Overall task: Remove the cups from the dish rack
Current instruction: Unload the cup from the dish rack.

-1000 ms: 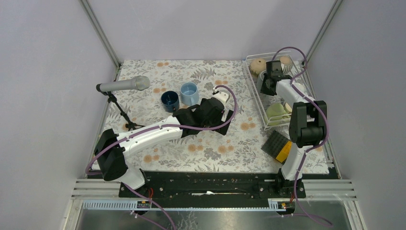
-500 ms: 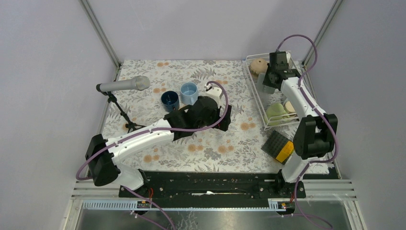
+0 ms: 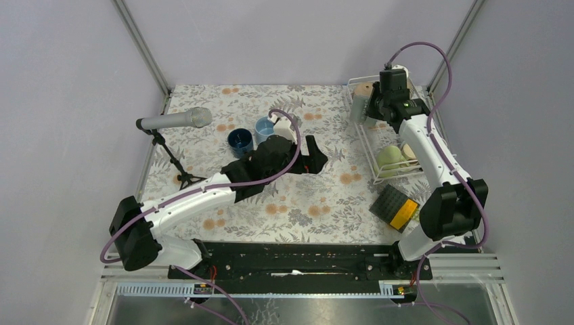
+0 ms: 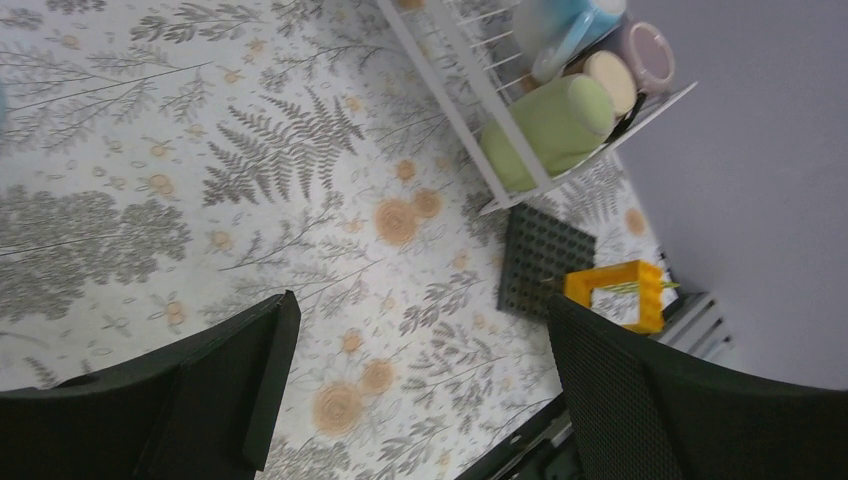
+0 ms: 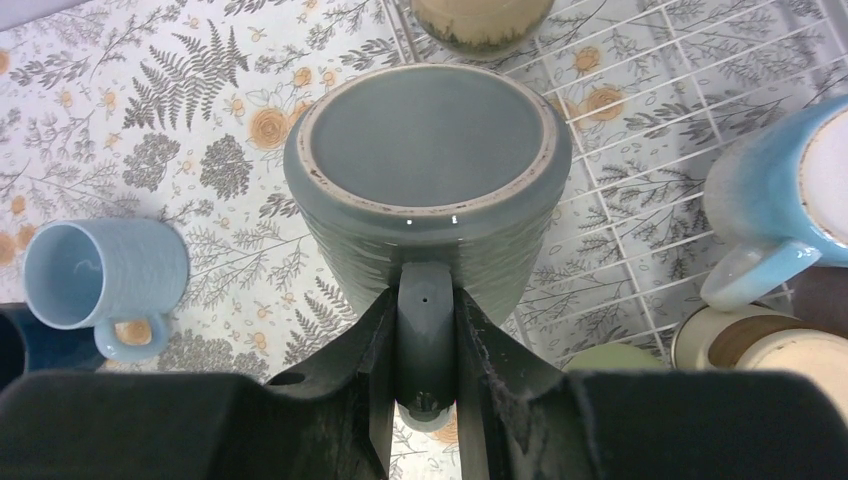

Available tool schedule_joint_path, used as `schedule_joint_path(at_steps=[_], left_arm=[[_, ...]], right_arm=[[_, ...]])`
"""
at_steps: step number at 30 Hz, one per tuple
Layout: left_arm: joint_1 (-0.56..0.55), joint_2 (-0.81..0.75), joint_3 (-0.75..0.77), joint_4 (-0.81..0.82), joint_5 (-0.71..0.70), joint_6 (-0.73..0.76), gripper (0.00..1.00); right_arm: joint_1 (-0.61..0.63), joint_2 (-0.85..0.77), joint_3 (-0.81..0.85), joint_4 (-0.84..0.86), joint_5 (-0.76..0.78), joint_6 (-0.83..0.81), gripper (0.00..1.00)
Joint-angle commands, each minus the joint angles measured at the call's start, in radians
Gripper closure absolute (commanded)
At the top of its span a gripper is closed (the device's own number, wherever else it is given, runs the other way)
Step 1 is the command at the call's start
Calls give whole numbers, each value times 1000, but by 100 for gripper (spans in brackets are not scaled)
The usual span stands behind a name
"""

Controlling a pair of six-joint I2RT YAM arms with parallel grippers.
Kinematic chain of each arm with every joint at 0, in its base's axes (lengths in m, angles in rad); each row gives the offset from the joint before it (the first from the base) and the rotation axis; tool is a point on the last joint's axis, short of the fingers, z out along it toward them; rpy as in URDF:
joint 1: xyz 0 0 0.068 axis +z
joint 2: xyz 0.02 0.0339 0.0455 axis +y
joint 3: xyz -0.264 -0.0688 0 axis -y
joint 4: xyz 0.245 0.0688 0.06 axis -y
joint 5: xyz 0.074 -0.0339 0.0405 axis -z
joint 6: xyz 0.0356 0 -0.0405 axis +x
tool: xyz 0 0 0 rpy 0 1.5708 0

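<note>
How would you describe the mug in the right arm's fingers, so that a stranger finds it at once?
Find the white wire dish rack at the far right corner of the table. Above its far left edge, the right gripper holds a mug by the handle. It is the only glossy grey one and the only one held, bottom up.

I count one grey cup (image 5: 425, 170) in the right gripper (image 5: 425, 310). Two stand on the table (image 3: 203, 108) to its left: dark blue (image 3: 239, 141) and light blue (image 3: 264, 126). Six lie in the one rack (image 4: 440, 95): tan (image 5: 480, 20) and striped beige ahead of that hand, blue-white (image 5: 790, 190) to its right, and green (image 4: 545, 125), cream (image 4: 610, 80) and pink (image 4: 650, 55) behind it. That makes nine cups. I also see one microphone (image 3: 176, 120) and one pad (image 3: 391, 203).
</note>
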Motion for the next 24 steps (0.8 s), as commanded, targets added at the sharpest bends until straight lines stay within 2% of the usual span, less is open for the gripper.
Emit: schedule_joint_path(at_steps=[1, 7, 13, 16, 24], left_arm=[[6, -55, -96, 251, 34, -186, 1], [13, -88, -330, 639, 18, -458, 1], [64, -32, -502, 981, 13, -744, 1], [89, 26, -543, 1150, 16, -858, 1], [113, 250, -542, 1457, 41, -1092, 1]], right_arm=[[2, -84, 42, 69, -81, 59, 100], [7, -154, -35, 131, -212, 170, 100], [20, -214, -128, 211, -301, 264, 100], [27, -240, -171, 244, -326, 296, 100], [46, -288, -286, 340, -400, 387, 100]])
